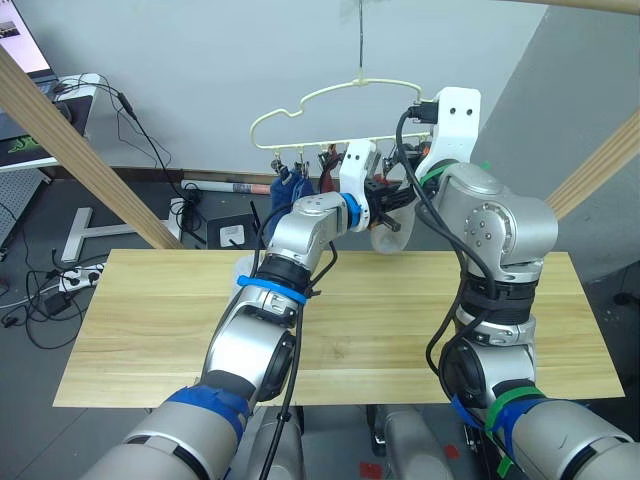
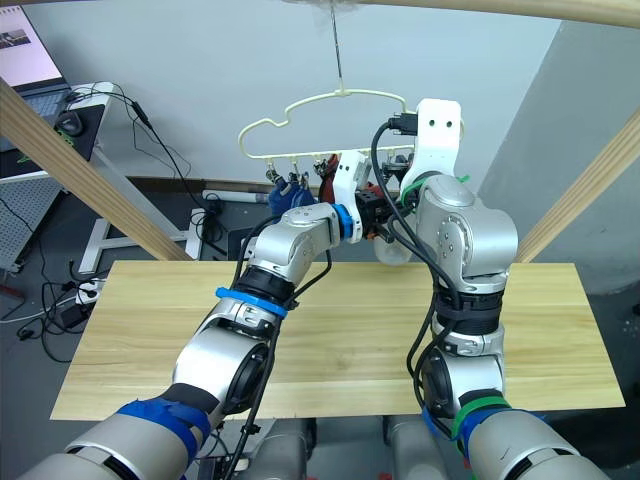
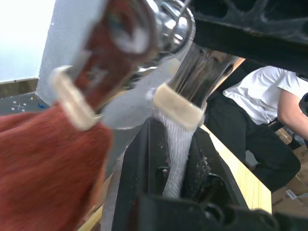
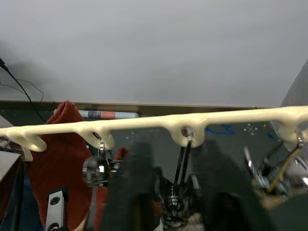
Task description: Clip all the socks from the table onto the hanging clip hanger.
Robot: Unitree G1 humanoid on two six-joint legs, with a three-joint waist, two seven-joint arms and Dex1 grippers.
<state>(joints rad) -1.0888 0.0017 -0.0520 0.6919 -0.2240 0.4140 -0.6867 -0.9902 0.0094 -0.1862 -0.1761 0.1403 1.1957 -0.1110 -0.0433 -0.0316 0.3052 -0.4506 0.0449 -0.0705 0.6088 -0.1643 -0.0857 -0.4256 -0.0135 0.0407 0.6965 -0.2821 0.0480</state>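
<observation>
The cream clip hanger (image 1: 330, 95) hangs above the table's (image 1: 150, 310) far edge. Blue socks (image 1: 285, 188) and a rust-red sock (image 1: 328, 178) hang from its left clips. My left gripper (image 3: 175, 139) is raised under the hanger, shut on a light grey sock (image 3: 177, 159) whose top edge sits in a metal clip (image 3: 197, 67) with cream pads. That grey sock (image 1: 388, 243) dangles just past the table's back edge. My right gripper (image 4: 175, 159) is up at the hanger bar around that same clip. The red sock (image 3: 43, 163) hangs right beside it.
Slanted wooden beams (image 1: 80, 150) (image 1: 600, 160) frame the workspace on both sides. A desk with a monitor (image 1: 20, 60) and floor cables (image 1: 60, 285) lie to the left. A person in a white shirt (image 3: 260, 96) is beyond the table.
</observation>
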